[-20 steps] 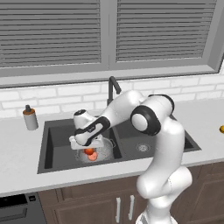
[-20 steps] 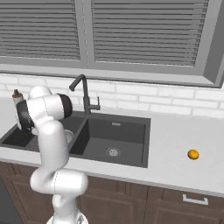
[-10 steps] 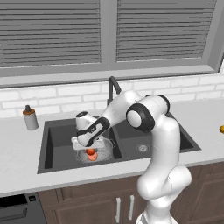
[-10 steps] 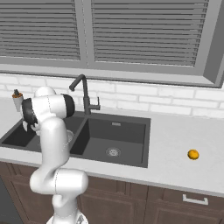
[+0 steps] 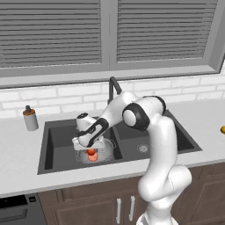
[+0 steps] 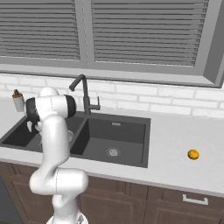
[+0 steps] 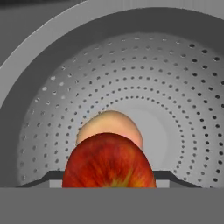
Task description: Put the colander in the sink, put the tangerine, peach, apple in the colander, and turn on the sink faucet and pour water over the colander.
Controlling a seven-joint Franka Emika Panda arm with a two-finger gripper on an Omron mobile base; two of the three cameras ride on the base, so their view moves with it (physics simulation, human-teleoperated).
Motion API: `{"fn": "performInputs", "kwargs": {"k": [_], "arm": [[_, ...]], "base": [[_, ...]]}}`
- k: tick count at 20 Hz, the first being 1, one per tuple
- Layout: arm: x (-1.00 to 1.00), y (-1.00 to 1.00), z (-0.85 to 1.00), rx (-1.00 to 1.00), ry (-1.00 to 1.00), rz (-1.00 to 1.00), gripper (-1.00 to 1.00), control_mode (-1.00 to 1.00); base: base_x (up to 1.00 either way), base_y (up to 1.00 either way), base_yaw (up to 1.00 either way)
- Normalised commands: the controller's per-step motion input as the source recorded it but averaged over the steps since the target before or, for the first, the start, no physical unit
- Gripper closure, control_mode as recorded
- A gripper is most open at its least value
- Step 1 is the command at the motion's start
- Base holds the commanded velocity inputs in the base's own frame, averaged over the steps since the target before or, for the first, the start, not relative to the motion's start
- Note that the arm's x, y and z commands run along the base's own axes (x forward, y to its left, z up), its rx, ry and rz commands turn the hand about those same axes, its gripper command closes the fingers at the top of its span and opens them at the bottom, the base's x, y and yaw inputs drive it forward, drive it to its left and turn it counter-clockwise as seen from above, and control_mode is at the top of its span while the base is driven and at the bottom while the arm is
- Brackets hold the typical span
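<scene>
Over the last second the arm has barely moved over the left basin, and now the tool [image 5: 90, 148] hangs right above the colander [image 5: 97, 154], which sits in the left basin of the sink [image 5: 57, 145]. Starting at the far left, the soap dispenser [image 5: 30, 118] stands alone on the desk [image 5: 17, 154], well apart from the action. Moving in, the apple [image 7: 109, 161] sits deep red at the very bottom of the hand view, right at the tool; the fingers themselves are hidden behind it, so I cannot tell whether the tool is clamped on the fruit or has just let go. Just beyond it the peach [image 7: 110, 127] rests on the perforated floor of the colander, touching or nearly touching the apple. My call: the apple is firm, smooth and a bit slippery, so a hold across its widest middle is safest, and a low release keeps it from bruising the softer peach. Behind the sink stands the sink faucet [image 5: 113, 88], untouched by the look of it. Far right, the tangerine [image 6: 193, 154] waits on the desk, well apart from the sink: small, light, slightly soft, best pinched gently across its middle
</scene>
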Motion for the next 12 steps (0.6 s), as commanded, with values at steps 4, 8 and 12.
{"fn": "performInputs", "kwargs": {"k": [4, 8, 12], "arm": [[0.21, 0.00, -0.16, -0.01, 0.00, 0.00, 1.00, -1.00], [0.09, 0.00, -0.02, 0.00, 0.00, 0.00, -1.00, -1.00], [0.00, 0.00, 0.00, 0.00, 0.00, 0.00, -1.00, -1.00]], "base": [[0.00, 0.00, 0.00], [0.00, 0.00, 0.00], [0.00, 0.00, 0.00]]}}
